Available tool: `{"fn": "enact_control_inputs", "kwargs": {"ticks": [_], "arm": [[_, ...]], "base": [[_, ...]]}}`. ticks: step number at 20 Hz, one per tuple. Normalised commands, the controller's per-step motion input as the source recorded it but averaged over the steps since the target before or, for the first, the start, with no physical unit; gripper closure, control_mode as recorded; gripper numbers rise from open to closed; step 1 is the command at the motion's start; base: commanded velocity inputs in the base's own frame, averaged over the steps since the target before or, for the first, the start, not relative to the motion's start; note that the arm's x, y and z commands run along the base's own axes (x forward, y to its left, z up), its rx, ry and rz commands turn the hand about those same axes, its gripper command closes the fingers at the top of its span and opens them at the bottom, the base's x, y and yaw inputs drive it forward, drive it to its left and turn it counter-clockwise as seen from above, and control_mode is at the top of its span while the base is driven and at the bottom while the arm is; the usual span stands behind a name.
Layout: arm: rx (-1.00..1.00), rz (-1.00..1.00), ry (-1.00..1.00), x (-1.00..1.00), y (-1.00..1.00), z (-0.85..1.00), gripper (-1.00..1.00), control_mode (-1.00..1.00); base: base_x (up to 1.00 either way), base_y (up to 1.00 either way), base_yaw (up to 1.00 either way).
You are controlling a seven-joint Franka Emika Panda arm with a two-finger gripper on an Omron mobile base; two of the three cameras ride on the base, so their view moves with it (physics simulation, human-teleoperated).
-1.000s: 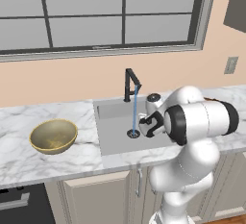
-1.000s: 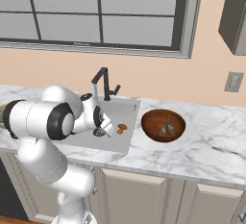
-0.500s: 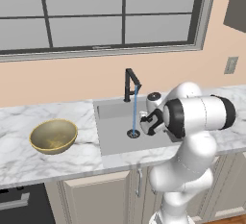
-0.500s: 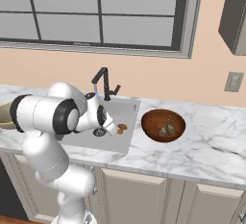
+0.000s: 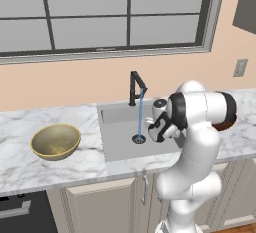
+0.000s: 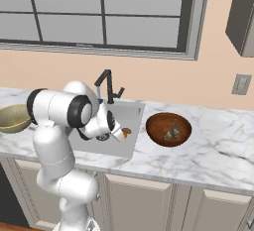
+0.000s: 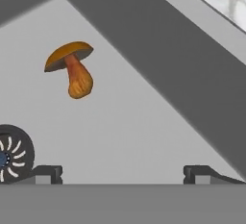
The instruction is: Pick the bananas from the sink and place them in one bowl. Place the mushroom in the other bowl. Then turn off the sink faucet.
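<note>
Hand view has one mushroom point(image 7: 72, 67) lying on its side on the grey sink point(image 7: 125, 131) floor, cap pointing up-left in the picture, with the round drain point(image 7: 12, 153) just off to one side and a sink wall running behind it; nothing sits between the gripper point(image 7: 122, 172) and the mushroom, and the fingers point(image 7: 48, 172) are spread wide with nothing held.

Right base view: the gripper point(image 6: 118, 135) hangs low over the sink's right end, mushroom point(image 6: 126, 132) just beside it; the arm's bulk covers a good part of the basin, so I can't tell what else is down there; one black faucet point(image 6: 106, 84) stands at the far edge. In the left base view one thin blue stream point(image 5: 140, 114) runs from the faucet point(image 5: 136, 87) down to the drain point(image 5: 138, 138).

Two bowls: a brown bowl point(image 6: 168, 128) on the counter right of the sink with a couple of dark-patched bananas point(image 6: 172, 133) in it, though they're too small to count for sure; a brassy bowl point(image 5: 55, 141) well to the left, looks bare inside.

Counter point(image 5: 30, 169) is white marble over beige cabinets point(image 6: 149, 200); peach wall, one big dark-framed window point(image 5: 100, 12), one outlet point(image 6: 241, 84) on the right.
</note>
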Motion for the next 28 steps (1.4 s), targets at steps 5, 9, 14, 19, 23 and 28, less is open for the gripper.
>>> {"fn": "enact_control_inputs", "kwargs": {"ticks": [5,9,14,19,23,28], "arm": [[0.00,0.00,0.00,0.19,-0.08,-0.16,-1.00,-1.00],[0.00,0.00,0.00,0.26,-0.07,-0.09,-1.00,-1.00],[0.00,0.00,-0.01,0.24,-0.03,-0.10,-1.00,-1.00],[0.00,0.00,-0.02,0.25,-0.01,-0.20,-1.00,-1.00],[0.00,0.00,0.00,0.20,-0.01,-0.35,-1.00,-1.00],[0.00,0.00,0.00,0.25,-0.08,-0.33,-1.00,-1.00]], "base": [[0.00,0.00,0.00],[0.00,0.00,0.00],[0.00,0.00,0.00],[0.00,0.00,0.00],[0.00,0.00,0.00],[0.00,0.00,0.00]]}}
